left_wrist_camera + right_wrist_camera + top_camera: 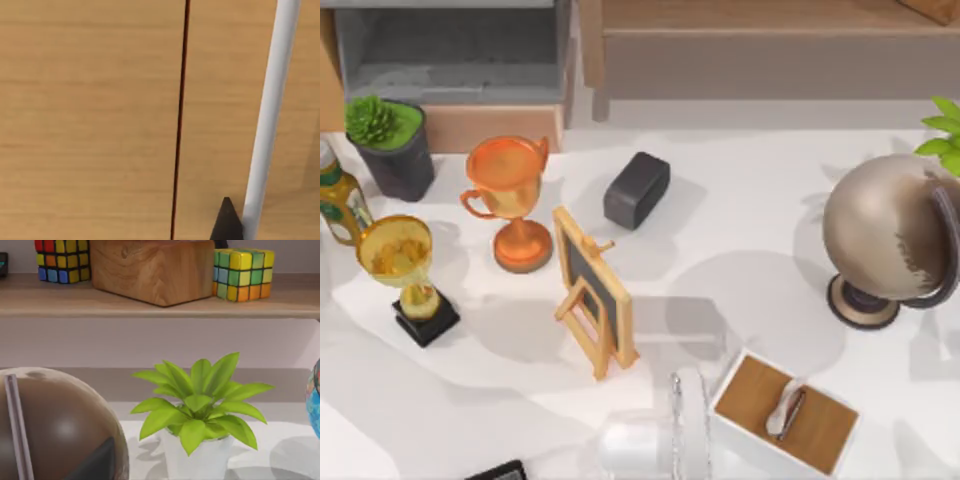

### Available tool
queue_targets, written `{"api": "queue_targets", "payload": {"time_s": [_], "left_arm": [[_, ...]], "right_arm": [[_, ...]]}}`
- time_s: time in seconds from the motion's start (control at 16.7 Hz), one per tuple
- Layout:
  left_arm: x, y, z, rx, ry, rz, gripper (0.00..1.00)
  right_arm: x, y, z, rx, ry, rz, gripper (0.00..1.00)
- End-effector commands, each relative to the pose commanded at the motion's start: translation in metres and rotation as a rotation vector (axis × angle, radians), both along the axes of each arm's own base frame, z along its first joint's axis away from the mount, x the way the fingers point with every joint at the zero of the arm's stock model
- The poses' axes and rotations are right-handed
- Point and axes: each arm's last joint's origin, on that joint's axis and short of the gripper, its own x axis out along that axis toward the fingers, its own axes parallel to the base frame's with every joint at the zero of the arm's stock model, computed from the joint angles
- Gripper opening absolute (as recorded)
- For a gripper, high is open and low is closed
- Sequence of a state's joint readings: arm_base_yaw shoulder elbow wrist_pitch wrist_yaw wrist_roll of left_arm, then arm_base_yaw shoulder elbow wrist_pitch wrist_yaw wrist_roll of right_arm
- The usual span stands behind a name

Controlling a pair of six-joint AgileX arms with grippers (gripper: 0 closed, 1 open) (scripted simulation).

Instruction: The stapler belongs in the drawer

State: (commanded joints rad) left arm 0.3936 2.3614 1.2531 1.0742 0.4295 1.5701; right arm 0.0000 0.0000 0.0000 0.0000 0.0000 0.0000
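The stapler [496, 470] lies lower-left, drawer [450, 50] upper-left, so it falls to my left claw [227, 224]; whether that is apart or together, I cannot tell.

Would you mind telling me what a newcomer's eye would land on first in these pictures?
Probably the big brown globe at the table's right, then the orange trophy and gold trophy on the left. The small chalkboard easel stands mid-table, with the open drawer at the back left.
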Motion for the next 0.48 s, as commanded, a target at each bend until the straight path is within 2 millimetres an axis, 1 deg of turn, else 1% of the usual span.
{"api": "queue_targets", "payload": {"time_s": [0.12,0.18,0.48], "left_arm": [[0.0,0.0,0.0,0.0,0.0,0.0,0.98],[0.0,0.0,0.0,0.0,0.0,0.0,1.0],[0.0,0.0,0.0,0.0,0.0,0.0,1.0]], "right_arm": [[0.0,0.0,0.0,0.0,0.0,0.0,1.0],[0.0,0.0,0.0,0.0,0.0,0.0,1.0],[0.0,0.0,0.0,0.0,0.0,0.0,1.0]]}}
